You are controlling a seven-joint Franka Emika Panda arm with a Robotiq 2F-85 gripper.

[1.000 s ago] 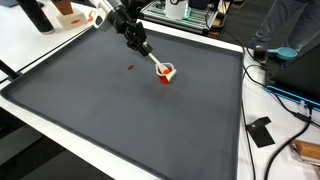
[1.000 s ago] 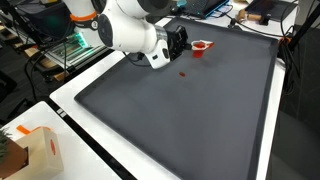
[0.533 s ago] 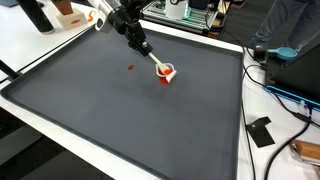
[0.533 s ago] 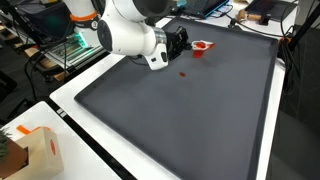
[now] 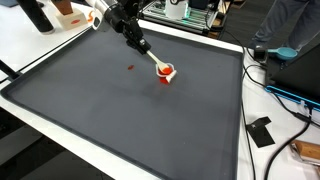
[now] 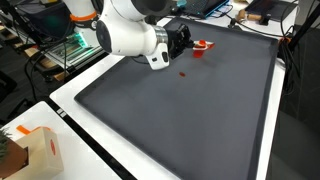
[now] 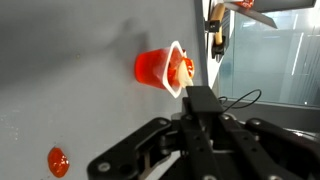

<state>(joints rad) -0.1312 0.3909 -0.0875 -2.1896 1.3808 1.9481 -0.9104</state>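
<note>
Red cup stands upright on grey table, just past the jaws | jaws holding a white spoon-like piece | its end reaches into the cup; a red blob sits behind.

Table is white, almost wholly covered by a dark grey mat that leaves a white border along the edges. On the mat: a small red cup standing upright, toward the far edge in an exterior view. A small red piece lies apart from it, nearer the mat's middle. Both also show in the wrist view: cup, piece.
</note>
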